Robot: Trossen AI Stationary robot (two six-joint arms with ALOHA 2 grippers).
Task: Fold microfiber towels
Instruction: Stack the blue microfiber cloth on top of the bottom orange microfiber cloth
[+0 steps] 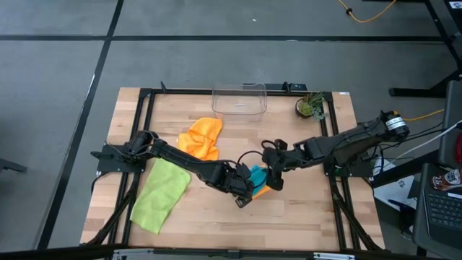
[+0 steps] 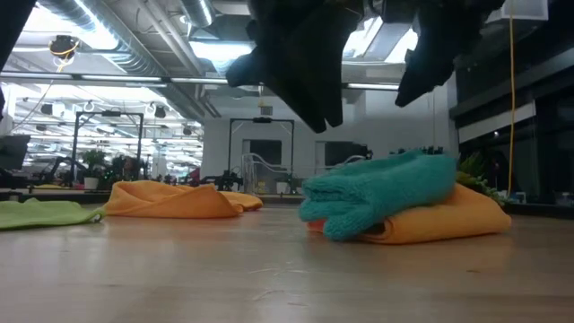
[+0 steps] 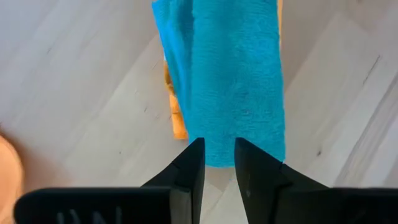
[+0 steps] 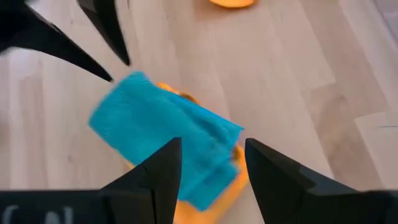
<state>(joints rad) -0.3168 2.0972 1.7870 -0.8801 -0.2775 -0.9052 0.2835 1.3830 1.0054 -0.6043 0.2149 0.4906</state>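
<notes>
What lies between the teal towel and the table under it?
A folded orange towel lies under the teal towel, shown in the low view.

A pale wooden surface (image 1: 216, 209) stands on a grey concrete floor (image 1: 58, 108) crossed by dark lines. At two o'clock an orange cable (image 1: 375, 13) trails. Behind, long ceiling lights (image 2: 117, 79) glow among silver ducts (image 2: 108, 36).
</notes>
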